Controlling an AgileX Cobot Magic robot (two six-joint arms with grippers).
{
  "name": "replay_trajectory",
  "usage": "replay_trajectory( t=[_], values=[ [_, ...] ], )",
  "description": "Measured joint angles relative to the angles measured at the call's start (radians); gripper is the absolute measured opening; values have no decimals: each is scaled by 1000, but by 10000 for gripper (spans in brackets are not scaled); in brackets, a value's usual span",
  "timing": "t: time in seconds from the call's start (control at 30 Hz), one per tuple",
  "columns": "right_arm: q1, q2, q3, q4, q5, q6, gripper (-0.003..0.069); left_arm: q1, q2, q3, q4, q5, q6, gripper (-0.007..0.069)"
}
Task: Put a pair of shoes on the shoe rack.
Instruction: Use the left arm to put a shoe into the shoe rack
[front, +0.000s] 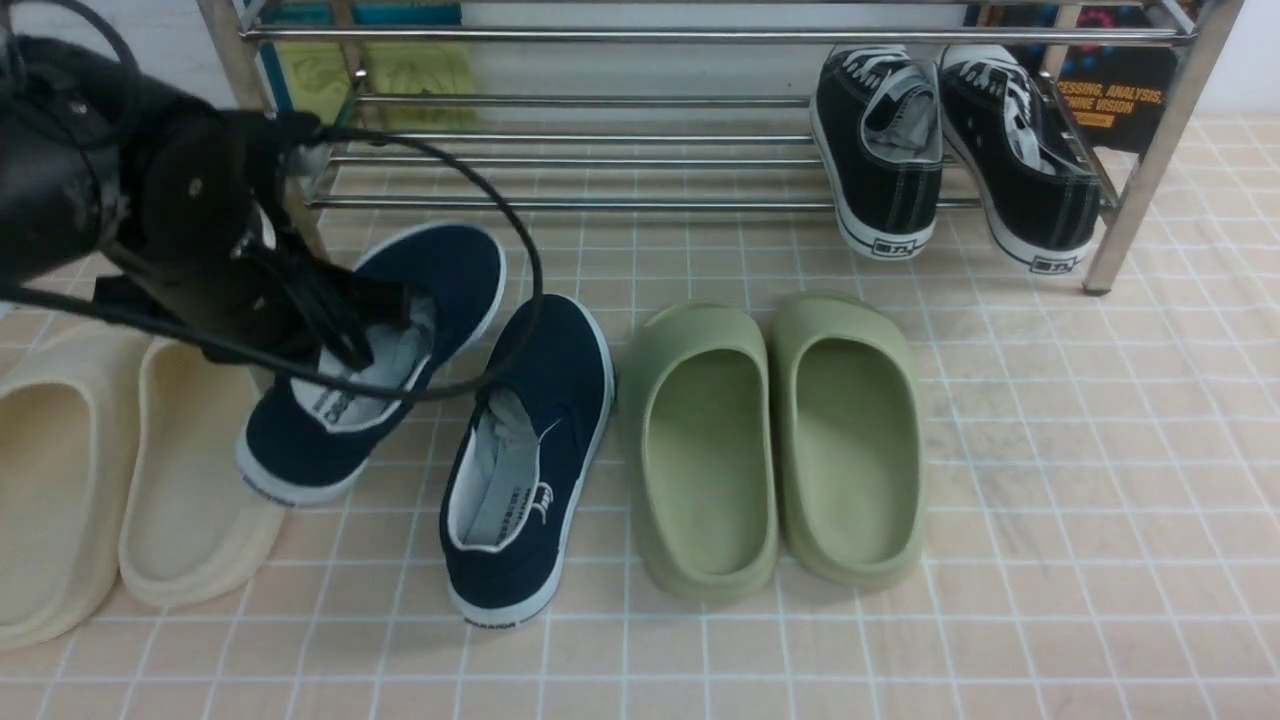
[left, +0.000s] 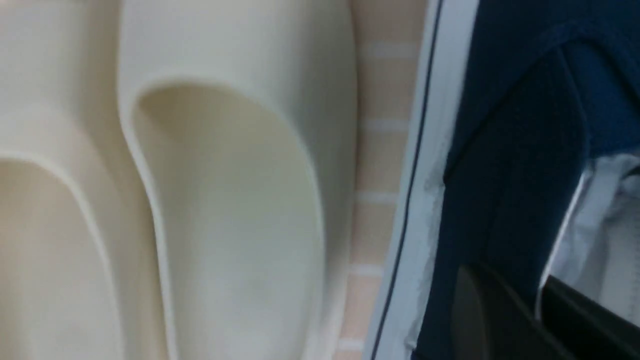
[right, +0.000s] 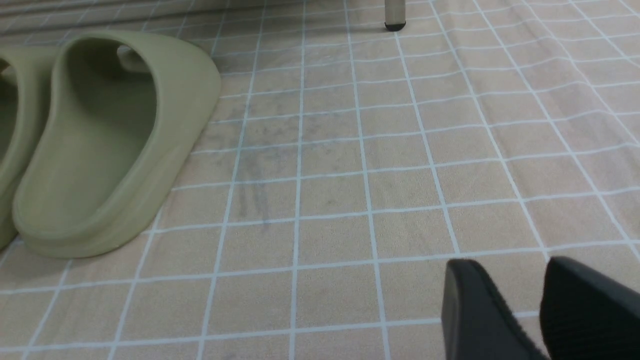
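Two fingers of my left hand (left: 537, 315) are pinched on the side wall of one navy shoe (front: 440, 270), which slants in front of the shoe rack (front: 720, 36); my right fingers (right: 517, 305) stand apart, holding nothing; the other navy shoe (front: 565, 440) lies on the floor (front: 1080, 560), beside the green clogs (front: 705, 460); I judge this to be the first shoe's pickup; next I should lift it clear, straighten it and carry it to the lower shelf (front: 580, 205).
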Motion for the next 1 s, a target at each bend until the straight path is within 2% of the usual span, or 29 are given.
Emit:
replay_trajectory(
  t=[0.13, 0.4, 0.67, 0.83, 0.93, 1.0],
  values=[
    [0, 0, 0, 0, 0, 0, 239, 0, 42, -111, -9, -8, -28, 55],
    [0, 0, 0, 0, 0, 0, 239, 1, 311, -412, -3, -29, -47, 55],
    [0, 0, 0, 0, 0, 0, 239, 13, 582, -734, 52, -34, -153, 55],
    [0, 0, 0, 0, 0, 1, 239, 44, 642, -819, 57, -35, -201, 57],
    [0, 0, 0, 0, 0, 1, 239, 58, 660, -828, 57, -60, -201, 87],
    [0, 0, 0, 0, 0, 1, 239, 65, 663, -830, 48, -66, -199, 141]
  ],
)
